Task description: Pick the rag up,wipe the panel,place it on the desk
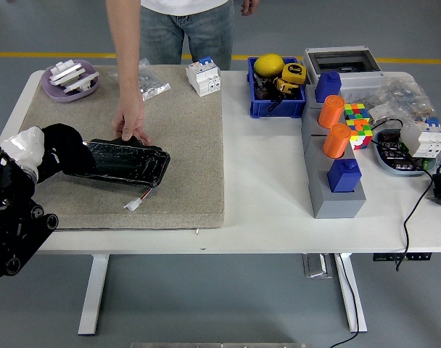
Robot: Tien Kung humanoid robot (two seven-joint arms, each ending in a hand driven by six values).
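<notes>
A glossy black panel (126, 162) lies on the grey felt mat (184, 130), with a small white connector (134, 204) on a wire at its near edge. My left hand (32, 148), wrapped in white, is shut on a black rag (64, 142) and holds it at the panel's left end. The arm (10, 225) comes in from the lower left corner. A person's hand (130, 125) presses on the panel's far edge.
A purple dish with white parts (69, 80), a plastic bag (149, 81) and a white breaker (203, 76) sit at the mat's far edge. To the right stand a blue bin (275, 98), a grey block with orange cylinders (335, 138) and cluttered parts (409, 145).
</notes>
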